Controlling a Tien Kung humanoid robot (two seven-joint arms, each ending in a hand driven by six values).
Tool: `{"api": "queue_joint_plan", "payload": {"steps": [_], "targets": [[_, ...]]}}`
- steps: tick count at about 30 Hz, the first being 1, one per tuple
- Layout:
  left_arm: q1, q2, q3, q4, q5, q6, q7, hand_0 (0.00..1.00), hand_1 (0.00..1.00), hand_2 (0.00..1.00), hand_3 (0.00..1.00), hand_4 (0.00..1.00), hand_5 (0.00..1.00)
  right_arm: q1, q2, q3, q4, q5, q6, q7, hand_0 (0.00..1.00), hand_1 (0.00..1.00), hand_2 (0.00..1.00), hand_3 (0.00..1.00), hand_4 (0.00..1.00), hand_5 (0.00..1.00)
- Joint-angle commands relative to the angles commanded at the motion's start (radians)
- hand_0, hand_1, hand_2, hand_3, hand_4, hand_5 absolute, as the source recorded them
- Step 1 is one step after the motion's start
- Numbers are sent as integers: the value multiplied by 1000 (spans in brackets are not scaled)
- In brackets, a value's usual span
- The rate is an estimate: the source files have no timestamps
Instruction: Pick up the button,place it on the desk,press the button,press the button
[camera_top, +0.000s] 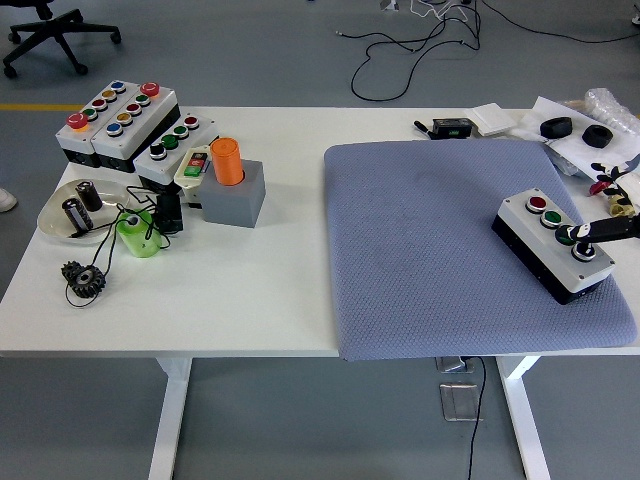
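A white-topped button box (532, 240) with black sides lies at an angle on the right part of the grey mat (430, 250). Its top carries a row of buttons: a red one (537, 203), a green one (551, 218), a dark one (566, 236) and a black one with a white ring (583, 250). My right hand (598, 231) comes in from the right edge, mostly out of frame. Its black tip lies over the box's near end, between the dark button and the ringed one. The left arm is out of view.
Several more button boxes (120, 120) stand at the back left, beside an orange cylinder (227, 160) on a grey block (236, 194). A dish (55, 222), a green part (135, 236) and a gear (84, 278) lie on the left. Black parts and bags (590, 130) crowd the back right.
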Motion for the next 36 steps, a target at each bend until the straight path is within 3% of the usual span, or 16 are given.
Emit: {"api": "queue_joint_plan", "payload": {"steps": [5,11,18,27,28,33,34,36], "targets": [[-1,-2,-6,0,1,2,-1,611,533,515,487,286,998,9,22,-9,-9,-8,10,-12,904,871,913,941,991,200],[-2,-1,-6,0,3,1,0,612,533,514,486,285,998,35,88,-11,-95,-70,19,-48,912,883,925,944,991,206],[-3,-2,-10,-1,5,2,-2,612,532,514,485,286,998,37,148,3,-125,-93,33,-82,914,897,943,947,989,223],[-5,-1,-7,0,1,1,-2,612,530,512,483,285,998,67,190,-8,-186,-101,39,-105,904,890,939,942,990,238],[-5,-1,-7,0,2,1,-2,612,529,511,482,285,998,70,194,-12,-193,-107,39,-109,844,816,871,900,986,223],[-4,-1,-2,0,1,1,-1,612,529,511,482,285,998,90,215,-37,-233,-138,60,-104,844,816,871,900,986,223],[-4,-1,-3,0,0,1,-1,611,528,511,482,285,998,96,221,-52,-244,-172,73,-106,759,684,707,825,900,93],[-5,-1,-4,0,1,2,-1,611,528,511,482,285,998,103,225,-67,-255,-209,76,-108,759,684,707,825,900,93]]}}
